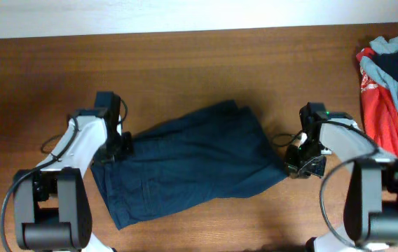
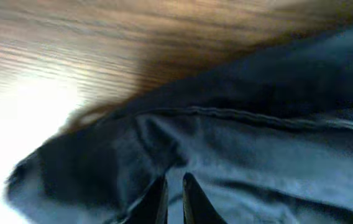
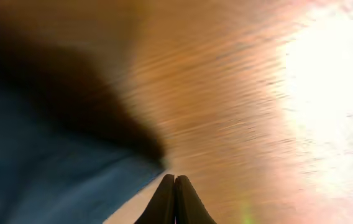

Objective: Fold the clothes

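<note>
The clothes [image 1: 192, 164] are a dark navy shorts-like garment lying across the middle of the table, with layers doubled at the upper right. My left gripper [image 1: 120, 145] is at the garment's left edge. In the left wrist view its fingers [image 2: 174, 182] are nearly together, with a thin gap, pressed into a fold of the navy cloth [image 2: 257, 155]. My right gripper [image 1: 298, 162] is at the garment's right corner. In the right wrist view its fingers [image 3: 174, 182] are pressed together on the tip of the cloth's corner, and the cloth edge [image 3: 52, 174] lies just to their left.
A pile of other garments sits at the table's right edge, with a red one with white print [image 1: 380, 112] and a light grey-blue one [image 1: 394, 49]. The table's far edge [image 1: 185, 31] runs along the top. Bare wood [image 1: 185, 70] surrounds the navy garment.
</note>
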`<state>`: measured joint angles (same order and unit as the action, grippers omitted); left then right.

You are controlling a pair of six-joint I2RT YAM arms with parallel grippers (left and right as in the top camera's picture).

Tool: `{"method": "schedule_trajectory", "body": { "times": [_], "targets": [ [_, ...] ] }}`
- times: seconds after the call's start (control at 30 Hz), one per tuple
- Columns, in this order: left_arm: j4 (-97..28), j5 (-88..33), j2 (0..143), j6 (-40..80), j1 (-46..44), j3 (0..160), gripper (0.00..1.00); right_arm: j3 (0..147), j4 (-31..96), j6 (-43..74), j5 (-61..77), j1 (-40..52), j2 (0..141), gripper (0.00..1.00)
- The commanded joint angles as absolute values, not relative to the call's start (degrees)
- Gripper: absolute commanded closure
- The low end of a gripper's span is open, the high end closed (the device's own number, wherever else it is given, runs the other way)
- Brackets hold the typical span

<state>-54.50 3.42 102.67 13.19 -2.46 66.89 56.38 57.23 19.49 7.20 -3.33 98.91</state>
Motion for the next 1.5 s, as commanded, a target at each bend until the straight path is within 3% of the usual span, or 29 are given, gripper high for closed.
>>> {"method": "schedule_trajectory", "body": {
  "times": [0.0, 0.07, 0.23, 0.43, 0.77, 1.0, 1.13, 1.27, 1.47],
  "targets": [
    [-60.1, 2.7, 102.9, 11.9, -3.5, 74.5, 0.89, 59.7, 53.1, 7.6, 23.8, -2.1, 89.0, 0.96],
    [-61.5, 0.8, 102.6, 11.9, -4.5, 76.0, 0.89, 59.7, 47.4, 4.7, 31.8, -1.0, 85.0, 0.95],
    [-61.6, -4.9, 102.4, 11.9, -6.3, 76.1, 0.87, 59.7, 35.2, 5.6, 33.2, 3.4, 84.1, 0.95],
    [-64.3, -1.3, 102.4, 18.3, -7.9, 75.1, 0.87, 59.7, 19.0, 14.7, 32.4, 9.9, 94.4, 0.95],
    [-62.1, -1.8, 102.4, 21.9, -7.9, 65.6, 0.86, 59.7, 5.2, 26.5, 28.9, 12.3, 111.6, 0.96],
    [-59.1, -1.3, 102.4, 22.5, -7.8, 58.9, 0.83, 59.7, 3.0, 32.0, 3.4, 7.9, 113.9, 0.95],
    [-58.8, 1.7, 102.4, 22.5, -7.8, 58.7, 0.82, 59.7, 6.8, 32.0, 1.8, 2.5, 113.9, 0.96],
    [-52.7, 3.3, 102.4, 22.2, -7.8, 58.7, 0.73, 59.7, 12.9, 27.9, 3.2, -3.2, 113.6, 0.96],
    [-49.7, 4.9, 102.4, 20.7, -5.0, 63.2, 0.7, 59.7, 20.6, 25.9, 6.5, -4.2, 106.7, 0.96]
  ]
}}
